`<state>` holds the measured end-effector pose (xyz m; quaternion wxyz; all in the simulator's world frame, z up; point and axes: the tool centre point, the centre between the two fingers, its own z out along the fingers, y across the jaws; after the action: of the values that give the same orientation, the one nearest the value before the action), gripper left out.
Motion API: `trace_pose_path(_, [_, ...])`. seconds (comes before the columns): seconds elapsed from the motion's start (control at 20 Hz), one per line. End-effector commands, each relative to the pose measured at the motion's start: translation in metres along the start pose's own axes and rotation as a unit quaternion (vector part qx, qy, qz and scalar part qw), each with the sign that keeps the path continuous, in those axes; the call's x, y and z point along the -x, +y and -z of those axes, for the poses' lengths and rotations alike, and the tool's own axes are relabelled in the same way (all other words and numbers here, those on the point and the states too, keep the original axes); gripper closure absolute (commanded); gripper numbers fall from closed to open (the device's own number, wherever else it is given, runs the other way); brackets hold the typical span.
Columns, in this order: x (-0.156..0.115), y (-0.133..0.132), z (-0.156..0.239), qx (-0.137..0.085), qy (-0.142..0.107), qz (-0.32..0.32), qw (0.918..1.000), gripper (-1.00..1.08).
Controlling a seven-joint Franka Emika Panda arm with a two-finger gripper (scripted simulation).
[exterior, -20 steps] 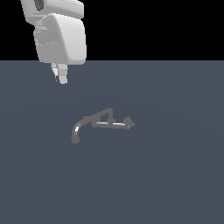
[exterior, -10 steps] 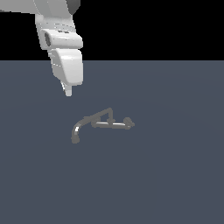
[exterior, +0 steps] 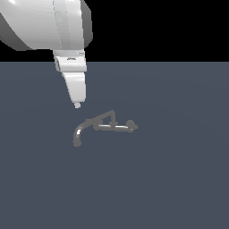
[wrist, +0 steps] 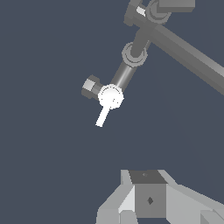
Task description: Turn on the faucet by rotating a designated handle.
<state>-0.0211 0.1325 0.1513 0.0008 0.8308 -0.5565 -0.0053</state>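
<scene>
The faucet (exterior: 103, 127) is lying near the middle of the dark grey tabletop (exterior: 179, 179), well away from its edges. In the exterior view its curved spout (exterior: 79, 133) is bending down toward that view's left, the shiny crossbar (exterior: 111, 127) is running toward the right to a stubby end knob (exterior: 132, 125), and the spout's slanted pipe (exterior: 103, 117) is rising from the middle of the bar.

The white gripper (exterior: 77, 105) is hanging above the table, just up and to the exterior view's left of the faucet, not touching it. From this side it is narrowing to a single tip, so whether the fingers are apart or together cannot be told. The arm above it is cut off by the frame.

In the wrist view the faucet (wrist: 131, 65) is filling the upper part, its far pipe running out of frame, with one bright white part (wrist: 107, 105) showing as a round cap with a short, straight lever pointing down-left. Only blocky grey gripper parts (wrist: 148, 199) are showing at the frame edge, with the fingertip end in view.
</scene>
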Motion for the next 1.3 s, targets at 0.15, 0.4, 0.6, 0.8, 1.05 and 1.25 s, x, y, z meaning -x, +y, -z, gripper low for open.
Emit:
trace_pose_path(0.15, [-0.018,-0.025,-0.032,-0.001,0.003,-0.063,0.998,1.08])
trace_pose_path(0.4, [-0.036,-0.044,-0.057,-0.002,0.004,-0.114,0.9935,1.08])
trace_pose_path(0.6, [-0.048,-0.055,-0.073,-0.003,0.004,-0.146,0.9892,1.08])
trace_pose_path(0.8, [-0.057,-0.063,-0.084,-0.004,0.004,-0.169,0.9856,1.08])
trace_pose_path(1.05, [-0.063,-0.067,-0.089,-0.004,0.004,-0.183,0.9832,1.08])
trace_pose_path(1.25, [-0.063,-0.067,-0.09,-0.004,0.003,-0.183,0.983,1.08])
